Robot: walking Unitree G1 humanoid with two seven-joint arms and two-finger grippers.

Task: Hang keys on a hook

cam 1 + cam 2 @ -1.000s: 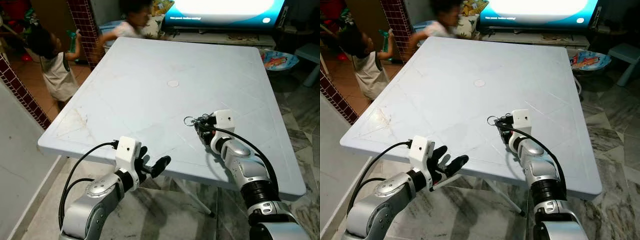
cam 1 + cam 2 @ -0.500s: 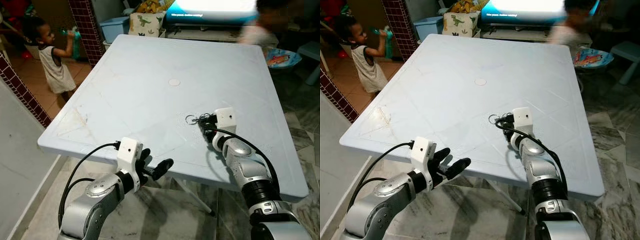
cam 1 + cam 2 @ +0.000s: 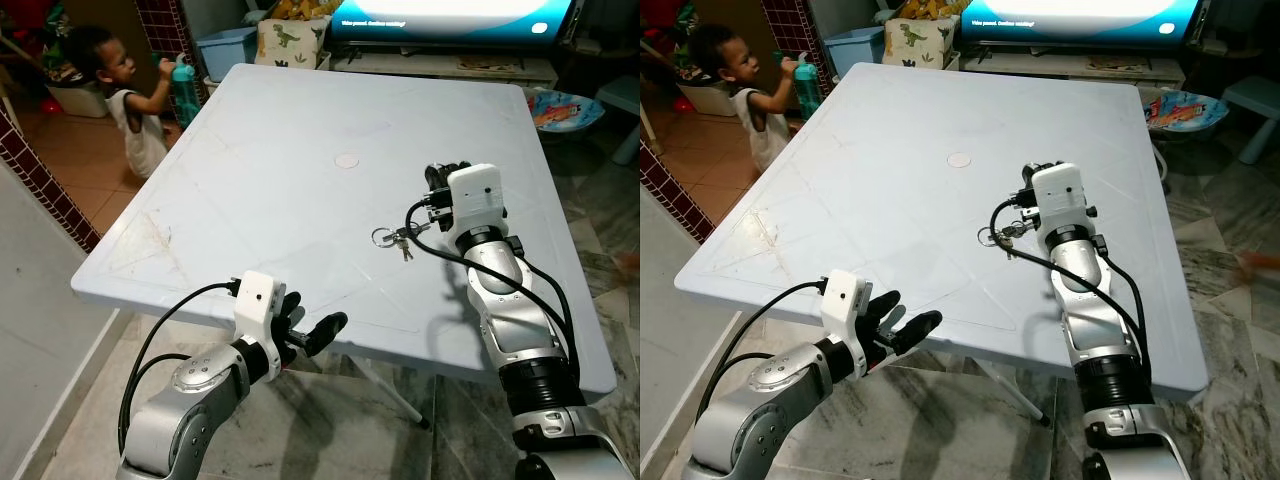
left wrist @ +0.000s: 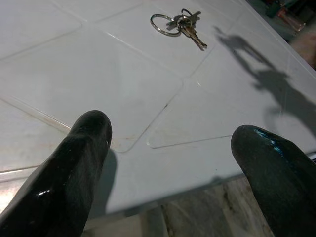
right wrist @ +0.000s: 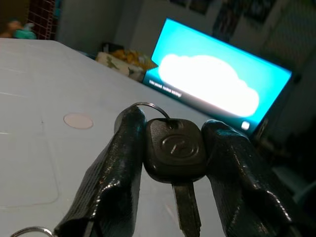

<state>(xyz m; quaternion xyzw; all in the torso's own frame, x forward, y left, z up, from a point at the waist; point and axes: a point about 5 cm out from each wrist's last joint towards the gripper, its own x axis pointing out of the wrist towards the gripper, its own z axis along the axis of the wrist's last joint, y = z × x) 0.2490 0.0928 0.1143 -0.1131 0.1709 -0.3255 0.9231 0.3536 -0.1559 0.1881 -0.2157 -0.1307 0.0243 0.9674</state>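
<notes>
My right pincer (image 5: 173, 163) is clamped on the black key (image 5: 174, 150); the rest of the keys (image 3: 392, 237) trail on the bench (image 3: 270, 170). I lift quickly, keeping the bunch from swinging. Left pincer (image 4: 168, 168) idles, spread apart.

We see a pale blue-white moulded plastic counter (image 3: 300, 150), smooth with a dull sheen, scored by shallow diagonal lines and scuffed with brownish marks near one corner. The small bunch of silvery metal keys on a thin wire ring (image 3: 392, 238) glints on it. The right claw (image 5: 173, 163) has glossy black rubbery fingers (image 5: 118, 168) clamped on a matt black plastic key head with an embossed logo (image 5: 174, 148). The left claw (image 4: 173, 163) shows the same wet-looking black finish. Both arms wear brushed silver metal shells, and the floor (image 3: 600, 230) is polished marbled stone.
</notes>
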